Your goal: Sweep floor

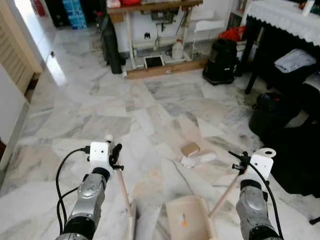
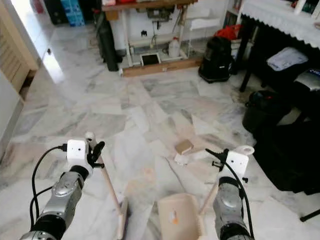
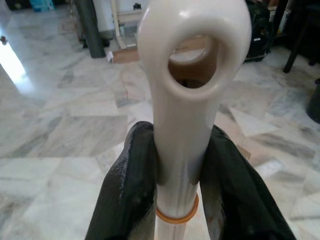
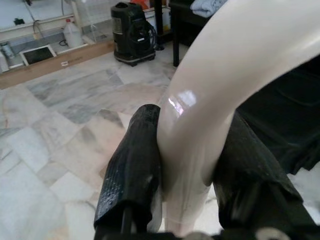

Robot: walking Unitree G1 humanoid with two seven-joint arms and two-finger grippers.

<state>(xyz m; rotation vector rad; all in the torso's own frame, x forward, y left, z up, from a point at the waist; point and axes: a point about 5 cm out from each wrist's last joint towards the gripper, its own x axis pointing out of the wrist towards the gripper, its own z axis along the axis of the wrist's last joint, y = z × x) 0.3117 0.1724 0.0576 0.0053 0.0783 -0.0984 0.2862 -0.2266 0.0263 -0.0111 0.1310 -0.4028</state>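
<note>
**Both grippers clamped on sweeping tools over marble floor**

The dustpan (image 1: 187,219) sits on the marble floor (image 1: 100,105) between the two arms and serves here as the reference point. Its cream handle (image 1: 226,194) slants up and to the robot's right, where the right gripper (image 4: 187,165) is closed on it, black fingers (image 4: 132,170) pressed against either side of the glossy shaft. A small orange speck lies on the pan's surface; what it is cannot be made out.

Just to the left of the dustpan, the broom (image 1: 125,192) leans with its head down near the floor. The left gripper (image 3: 175,170) is clamped around the broom's upper shaft, just below the looped hanging hole at its tip.

Beyond the dustpan, a short way farther from the robot, a small brown box (image 1: 190,149) rests on a white scrap of paper (image 1: 199,159). Well beyond that stands a black vacuum cleaner (image 1: 220,61), with a wooden workbench (image 1: 150,10) to its left against the far wall.
</note>
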